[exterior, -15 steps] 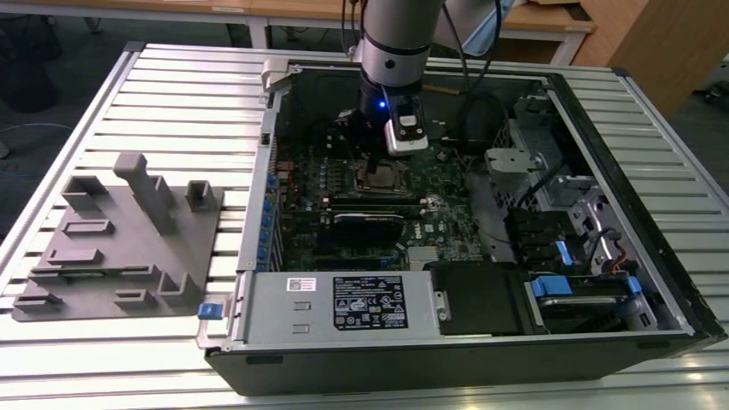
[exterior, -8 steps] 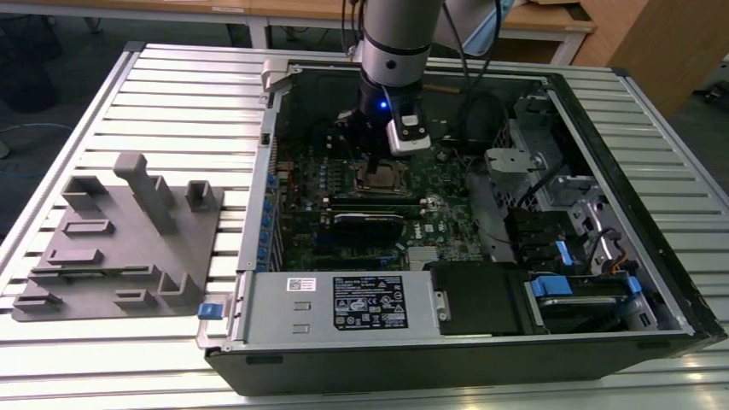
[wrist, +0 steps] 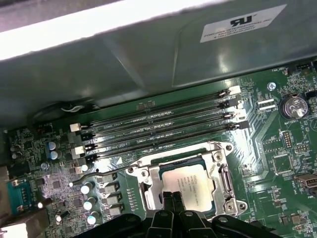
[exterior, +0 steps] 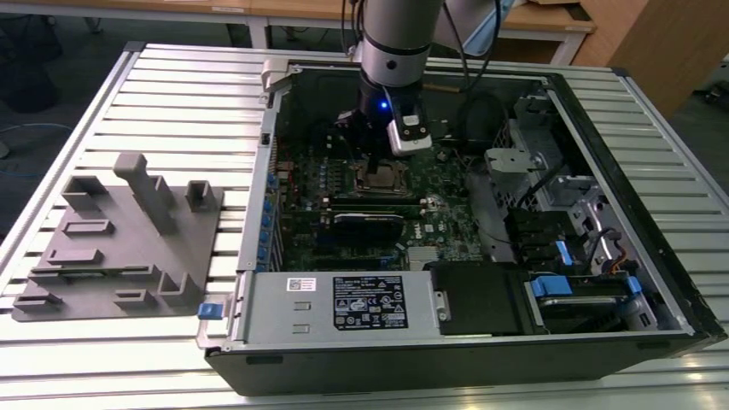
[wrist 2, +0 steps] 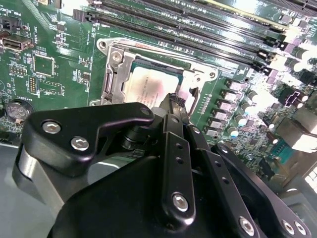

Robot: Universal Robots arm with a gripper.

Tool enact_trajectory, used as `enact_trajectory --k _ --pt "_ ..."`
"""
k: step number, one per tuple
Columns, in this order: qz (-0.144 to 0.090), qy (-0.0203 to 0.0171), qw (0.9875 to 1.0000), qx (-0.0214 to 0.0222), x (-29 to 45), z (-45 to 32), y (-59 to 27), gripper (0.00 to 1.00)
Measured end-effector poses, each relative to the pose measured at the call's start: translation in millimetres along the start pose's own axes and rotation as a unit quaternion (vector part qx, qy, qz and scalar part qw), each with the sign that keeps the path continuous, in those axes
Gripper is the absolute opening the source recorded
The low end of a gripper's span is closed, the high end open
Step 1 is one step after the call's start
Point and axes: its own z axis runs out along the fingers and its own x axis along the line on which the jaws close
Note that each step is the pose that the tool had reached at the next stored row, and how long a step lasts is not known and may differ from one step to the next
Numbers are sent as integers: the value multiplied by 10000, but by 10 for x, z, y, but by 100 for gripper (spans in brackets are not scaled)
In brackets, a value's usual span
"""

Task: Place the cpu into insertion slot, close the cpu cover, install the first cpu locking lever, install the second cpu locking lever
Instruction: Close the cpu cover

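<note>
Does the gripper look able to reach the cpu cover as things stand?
Probably yes: the gripper hangs close over the cpu cover in the first wrist view, and nothing visible lies between them.

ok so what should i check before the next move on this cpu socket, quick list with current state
1. cpu lying flat in place: ok, level inside the frame.
2. cpu cover down over the cpu: ok, it lies flat around the chip.
3. locking lever latched: not ok, its rod sticks out away from the cpu cover.
4. second lever latched: cannot tell.
5. gripper placed at the cpu cover: ok, fingers shut, tips over the cover's edge.
</note>
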Motion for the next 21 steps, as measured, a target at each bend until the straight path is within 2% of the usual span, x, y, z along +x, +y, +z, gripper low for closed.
enact_trajectory --k 3,8,13,21 --pt "-9 -38 10000 -10 5 11 -2 11" --pt "-13 -71 10000 -19 44 21 -12 11" --pt "-36 -159 9999 -41 102 39 -27 11" --pt "-41 -166 9998 -43 110 40 -29 11"
